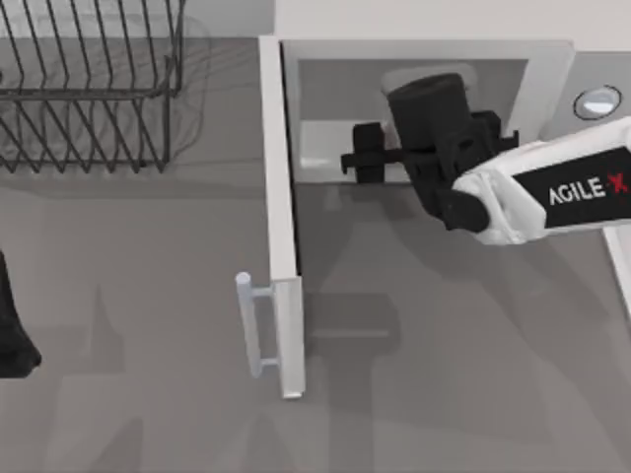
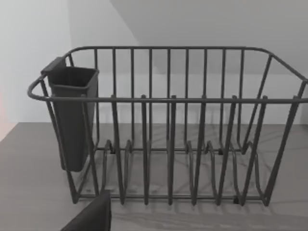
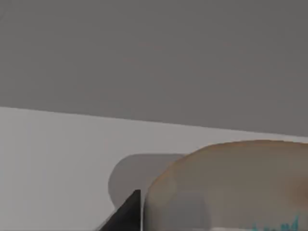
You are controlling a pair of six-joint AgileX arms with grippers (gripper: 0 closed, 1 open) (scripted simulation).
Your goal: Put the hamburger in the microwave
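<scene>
From above, the microwave [image 1: 424,59] stands at the far side of the grey surface [image 1: 444,374], right of centre, with its door [image 1: 281,227] swung fully open toward the camera and a silver bar handle [image 1: 253,325] at the door's near end. One round knob [image 1: 597,101] sits on the panel at the right. The right arm [image 1: 552,192] reaches in from the right edge, and its right end effector [image 1: 370,158] sits at the mouth of the cavity, over the white cavity floor. Its fingers are masked by the wrist, so I cannot tell whether they are apart or closed. A black wire rack [image 1: 89,89] stands at the far left corner. The left arm [image 1: 15,325] rests at the left edge, well apart from the microwave.

In the left wrist view, the wire rack [image 2: 168,125] faces the camera, with a dark cup-shaped holder [image 2: 72,115] hung on one end. A dark corner of the left end effector [image 2: 91,216] shows; its state cannot be told.

In the right wrist view, the hamburger [image 3: 231,187] appears very close as a rounded cream-tan lump held above the white cavity floor, with a dark fingertip [image 3: 126,214] just beside it and the grey inner wall behind.
</scene>
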